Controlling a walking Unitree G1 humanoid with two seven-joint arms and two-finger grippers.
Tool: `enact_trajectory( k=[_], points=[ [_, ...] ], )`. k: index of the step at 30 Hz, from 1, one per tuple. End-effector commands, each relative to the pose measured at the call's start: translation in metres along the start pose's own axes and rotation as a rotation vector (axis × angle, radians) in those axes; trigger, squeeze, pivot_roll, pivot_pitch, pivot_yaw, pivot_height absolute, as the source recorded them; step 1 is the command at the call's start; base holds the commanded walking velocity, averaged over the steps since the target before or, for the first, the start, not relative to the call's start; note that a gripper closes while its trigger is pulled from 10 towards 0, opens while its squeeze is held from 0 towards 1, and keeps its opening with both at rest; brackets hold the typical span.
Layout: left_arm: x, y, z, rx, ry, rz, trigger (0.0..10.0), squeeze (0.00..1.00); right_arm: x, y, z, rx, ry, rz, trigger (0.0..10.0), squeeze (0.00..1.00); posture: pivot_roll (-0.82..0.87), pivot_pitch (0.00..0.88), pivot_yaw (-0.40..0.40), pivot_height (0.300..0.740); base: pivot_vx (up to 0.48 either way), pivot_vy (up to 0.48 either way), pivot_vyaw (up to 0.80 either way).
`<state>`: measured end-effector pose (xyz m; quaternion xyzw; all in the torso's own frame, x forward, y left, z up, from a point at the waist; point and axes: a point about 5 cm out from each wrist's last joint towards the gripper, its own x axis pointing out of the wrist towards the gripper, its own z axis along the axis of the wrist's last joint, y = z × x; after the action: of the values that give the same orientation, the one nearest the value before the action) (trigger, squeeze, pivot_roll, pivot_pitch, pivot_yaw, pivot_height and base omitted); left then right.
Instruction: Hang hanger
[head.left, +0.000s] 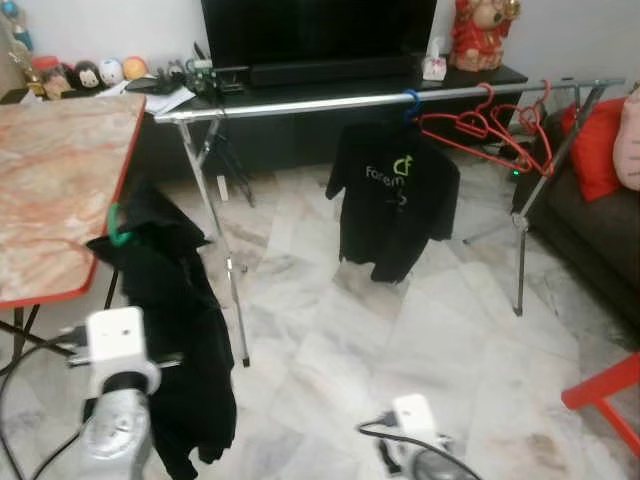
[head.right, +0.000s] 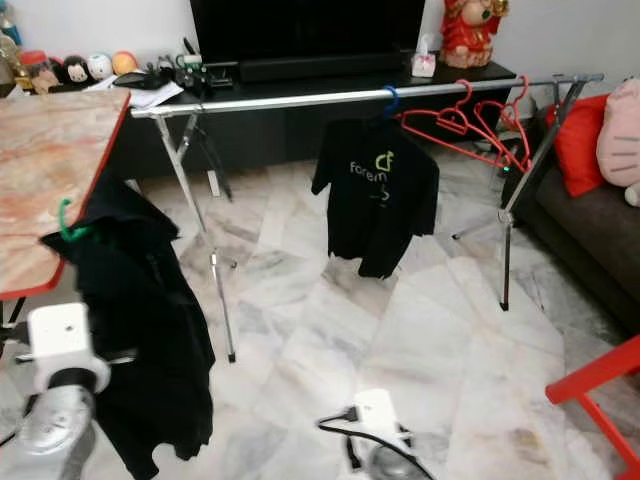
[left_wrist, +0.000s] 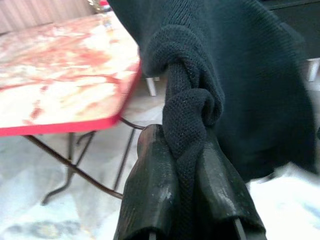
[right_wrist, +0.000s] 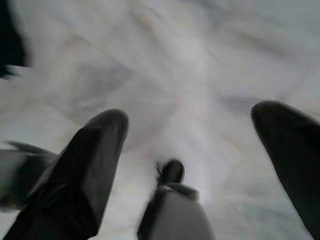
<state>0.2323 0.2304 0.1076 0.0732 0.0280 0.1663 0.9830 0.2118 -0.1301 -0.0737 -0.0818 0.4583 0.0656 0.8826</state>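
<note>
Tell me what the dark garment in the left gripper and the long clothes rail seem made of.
Dark garment: knitted fabric, matte; looped stitch texture shows where the left gripper pinches it. Long clothes rail: probably polished metal tube; silvery with bright glints.

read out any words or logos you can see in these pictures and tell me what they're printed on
"Forem", with the letters after it lost in a fold: pale print across the chest of the black T-shirt hanging on the clothes rail.
A green logo sits above that word; its shape is too blurred to read.
Nothing else carries legible text.
</note>
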Motion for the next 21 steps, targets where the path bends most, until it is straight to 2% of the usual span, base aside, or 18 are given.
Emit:
enact_trajectory(
  k=[1,6,8,9,10,13,15,17,19,21],
  points=[
    [0.002,-0.005,0.009,-0.008,-0.048,-0.019,10.0,0.0,0.0,-0.011,-0.003,0.013,0.003,-0.032,10.0,0.0,0.0,0.0,0.057,0.74,0.0,0.0,0.0],
    [0.005,-0.008,0.01,0.004,-0.051,-0.052,10.0,0.0,0.0,-0.01,-0.002,0.02,0.001,-0.03,10.0,0.0,0.01,0.0,0.058,0.74,0.0,0.0,0.0],
    [0.003,-0.012,0.007,0.034,-0.026,-0.143,10.0,0.0,0.0,-0.008,-0.002,0.016,-0.006,-0.028,10.0,0.0,0.02,0.0,0.061,0.74,0.0,0.0,0.0],
    [0.003,-0.012,0.007,0.034,-0.026,-0.143,10.0,0.0,0.0,-0.008,-0.002,0.016,-0.006,-0.028,10.0,0.0,0.02,0.0,0.061,0.74,0.0,0.0,0.0],
    [0.001,-0.018,0.003,0.076,-0.001,-0.231,10.0,0.0,0.0,-0.007,-0.001,0.017,-0.02,-0.028,10.0,0.0,0.01,0.0,0.068,0.74,0.0,0.0,0.0],
    [0.0,-0.024,0.0,0.094,0.01,-0.279,10.0,0.0,-0.001,-0.007,-0.001,0.02,-0.029,-0.033,10.0,0.0,-0.01,0.0,0.078,0.74,0.0,0.0,0.0],
    [-0.001,-0.039,-0.003,0.139,0.027,-0.38,10.0,0.0,-0.001,-0.008,-0.001,0.016,-0.047,-0.043,10.0,0.0,-0.02,0.0,0.089,0.74,0.0,0.0,0.0],
    [-0.001,-0.042,-0.003,0.159,0.031,-0.4,10.0,0.0,-0.001,-0.008,-0.001,0.011,-0.051,-0.044,10.0,0.0,-0.02,0.0,0.089,0.74,0.0,0.0,0.0],
    [-0.001,-0.054,-0.005,0.224,0.037,-0.483,10.0,0.0,-0.002,-0.009,0.0,-0.014,-0.08,-0.055,10.0,0.0,-0.04,0.0,0.099,0.74,0.0,0.0,0.0],
    [-0.002,-0.059,-0.004,0.232,0.037,-0.513,10.0,0.0,-0.002,-0.009,0.0,-0.009,-0.096,-0.066,10.0,0.0,-0.06,0.0,0.111,0.74,0.0,0.0,0.0]
  ],
)
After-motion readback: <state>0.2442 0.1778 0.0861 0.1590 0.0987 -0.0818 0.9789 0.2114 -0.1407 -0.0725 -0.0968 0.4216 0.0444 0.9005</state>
